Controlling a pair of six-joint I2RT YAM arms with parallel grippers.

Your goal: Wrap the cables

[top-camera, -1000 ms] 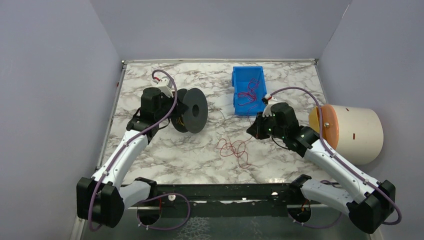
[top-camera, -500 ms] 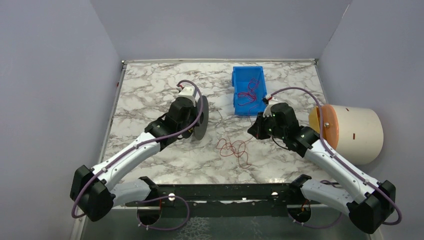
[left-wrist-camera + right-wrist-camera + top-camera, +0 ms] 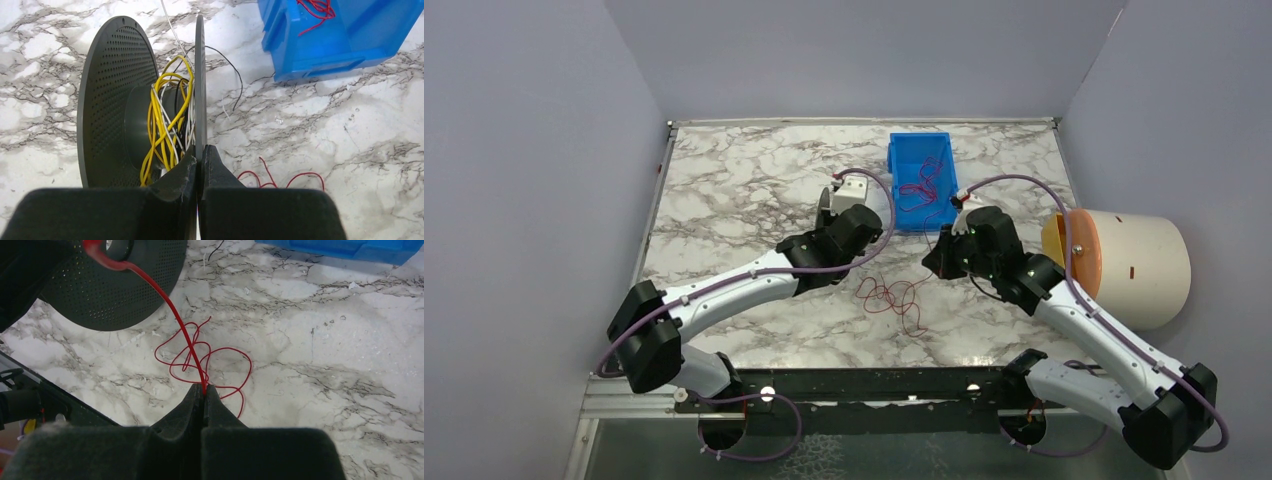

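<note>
A dark grey spool [image 3: 115, 100] wound with yellow, white and black wires is held up above the marble table. My left gripper [image 3: 199, 150] is shut on the spool's right flange [image 3: 200, 75]. In the top view the left gripper [image 3: 849, 240] is at the table's centre and hides most of the spool. My right gripper [image 3: 203, 388] is shut on a red cable [image 3: 200, 355], which rises taut from the jaws toward the spool [image 3: 115, 290]. The rest of the cable lies in loose loops on the table [image 3: 889, 295], between the two grippers; the right gripper [image 3: 934, 262] is just right of it.
A blue bin [image 3: 921, 150] holding more red wire sits at the back centre, and its corner shows in the left wrist view [image 3: 340, 50]. A cream cylinder with an orange lid [image 3: 1124, 265] lies at the right edge. Grey walls enclose the table.
My left arm has swung right, carrying the spool from the table's left side to the centre beside the red cable. The right arm has stayed almost still, holding the cable.
</note>
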